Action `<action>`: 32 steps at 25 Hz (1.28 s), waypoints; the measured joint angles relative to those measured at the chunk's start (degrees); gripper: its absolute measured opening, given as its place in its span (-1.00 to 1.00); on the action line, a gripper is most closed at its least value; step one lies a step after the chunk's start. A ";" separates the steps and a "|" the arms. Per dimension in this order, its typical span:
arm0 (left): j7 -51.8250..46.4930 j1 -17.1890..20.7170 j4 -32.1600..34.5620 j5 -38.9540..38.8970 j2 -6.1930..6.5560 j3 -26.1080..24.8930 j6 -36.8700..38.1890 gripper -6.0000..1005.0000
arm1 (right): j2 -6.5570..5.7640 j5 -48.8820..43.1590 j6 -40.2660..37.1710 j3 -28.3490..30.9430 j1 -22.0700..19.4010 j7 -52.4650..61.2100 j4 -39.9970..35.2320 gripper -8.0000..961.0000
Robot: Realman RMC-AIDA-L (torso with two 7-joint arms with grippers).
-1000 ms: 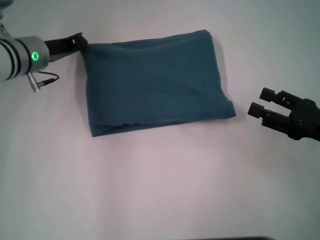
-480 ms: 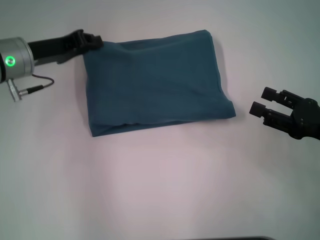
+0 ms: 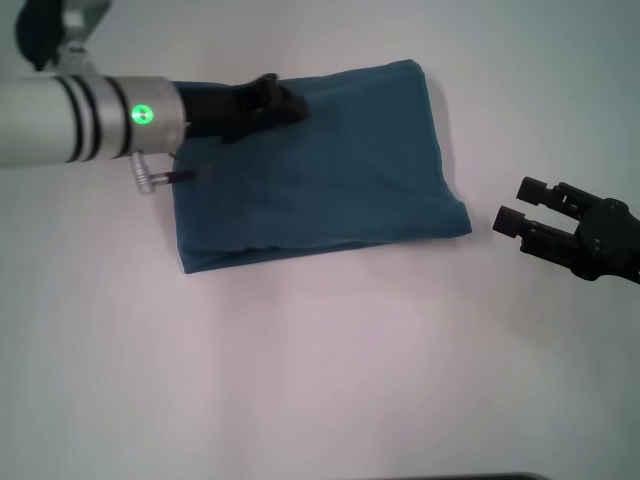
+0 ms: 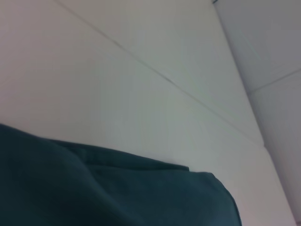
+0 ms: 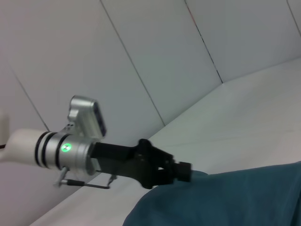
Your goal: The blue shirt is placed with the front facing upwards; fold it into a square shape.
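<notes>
Across the upper middle of the head view lies the shirt (image 3: 315,165), folded into a rough rectangle on the white table (image 3: 320,380). Its long axis runs left to right, tilted a little, with the right end higher. Plain dark teal cloth faces up; no lettering or collar shows. A folded layer edge runs along the lower side, and the lower right corner bulges slightly. The left gripper (image 3: 285,100) reaches in from the upper left and sits over the shirt's upper left part; whether its jaws are spread or closed on cloth I cannot tell. The right gripper (image 3: 520,205) hangs at the right edge of the frame, just beside the shirt's lower right corner but apart from it, jaws spread and pointing left toward the shirt.

Along the bottom of the left wrist view, the shirt (image 4: 117,193) fills the lower part, with soft folds and a rounded corner at lower right, the table (image 4: 141,84) beyond it.

Low in the right wrist view, the shirt (image 5: 225,202) takes up the lower right. The left gripper (image 5: 183,172) comes in from the left, its tip at the shirt's far edge; its jaws are not clear.
</notes>
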 joint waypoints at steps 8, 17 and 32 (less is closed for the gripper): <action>-0.14 -5.07 3.33 -0.52 -0.41 2.06 -3.77 -0.71 | 0.10 -0.11 0.47 -0.02 -0.02 0.06 0.08 0.70; -3.41 -4.99 5.77 4.21 0.38 5.51 -12.50 -0.70 | 0.09 -0.18 0.72 -0.02 -0.09 0.14 0.34 0.70; -1.35 5.08 -6.91 3.78 1.32 -5.26 5.13 -0.68 | -0.12 -0.21 0.82 -0.01 -0.05 0.11 0.44 0.71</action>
